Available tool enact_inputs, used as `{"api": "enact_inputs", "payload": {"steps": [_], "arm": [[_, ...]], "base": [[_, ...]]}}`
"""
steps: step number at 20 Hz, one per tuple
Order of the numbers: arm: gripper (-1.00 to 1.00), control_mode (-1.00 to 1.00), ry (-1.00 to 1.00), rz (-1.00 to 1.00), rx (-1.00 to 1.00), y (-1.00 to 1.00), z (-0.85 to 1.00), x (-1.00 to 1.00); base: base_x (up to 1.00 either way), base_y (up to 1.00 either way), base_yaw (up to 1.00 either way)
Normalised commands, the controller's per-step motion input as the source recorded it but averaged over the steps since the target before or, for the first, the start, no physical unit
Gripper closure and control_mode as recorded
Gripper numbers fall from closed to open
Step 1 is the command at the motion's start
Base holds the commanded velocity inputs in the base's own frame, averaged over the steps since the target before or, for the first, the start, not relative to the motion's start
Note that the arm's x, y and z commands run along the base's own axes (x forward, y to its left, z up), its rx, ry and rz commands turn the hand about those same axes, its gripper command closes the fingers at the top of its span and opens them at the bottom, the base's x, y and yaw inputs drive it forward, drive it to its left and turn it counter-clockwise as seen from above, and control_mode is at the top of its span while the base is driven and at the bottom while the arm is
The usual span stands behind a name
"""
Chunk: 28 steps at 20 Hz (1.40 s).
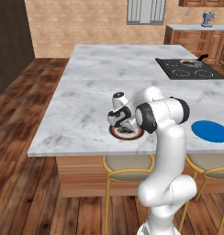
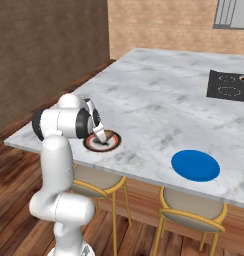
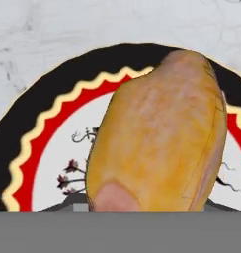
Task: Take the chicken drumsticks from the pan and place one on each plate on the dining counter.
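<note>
**What the views leave hidden or cut off**

The golden drumstick (image 3: pixel 157 133) covers much of the patterned plate (image 3: pixel 48 123) in the hand view, and its lower end is cut off. In the left base view the arm's elbow does not hide the gripper (image 1: pixel 127 125) tips. The blue plate (image 1: pixel 210 131) runs off the right edge. The pan (image 1: pixel 191 62) on the far stovetop (image 1: pixel 187 69) is too small to show its contents.
</note>
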Motion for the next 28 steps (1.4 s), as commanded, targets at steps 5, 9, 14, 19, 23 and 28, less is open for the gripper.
{"api": "enact_inputs", "payload": {"steps": [5,9,14,19,23,28], "arm": [[-1.00,-1.00,-0.15,0.00,0.05,-0.20,0.06,-0.06],[-1.00,-1.00,-0.05,0.02,0.07,-0.06,0.51,-0.03],[-1.00,-1.00,0.00,0.08,0.08,-0.02,0.86,-0.11],[-1.00,-1.00,0.00,0.09,0.13,-0.03,1.00,-0.36],[-1.00,-1.00,-0.01,0.10,0.11,-0.23,1.00,-0.92],[-1.00,-1.00,-0.11,0.08,0.12,-0.35,0.95,-1.00]], "base": [[0.00,0.00,0.00],[0.00,0.00,0.00],[0.00,0.00,0.00],[0.00,0.00,0.00],[0.00,0.00,0.00],[0.00,0.00,0.00]]}}
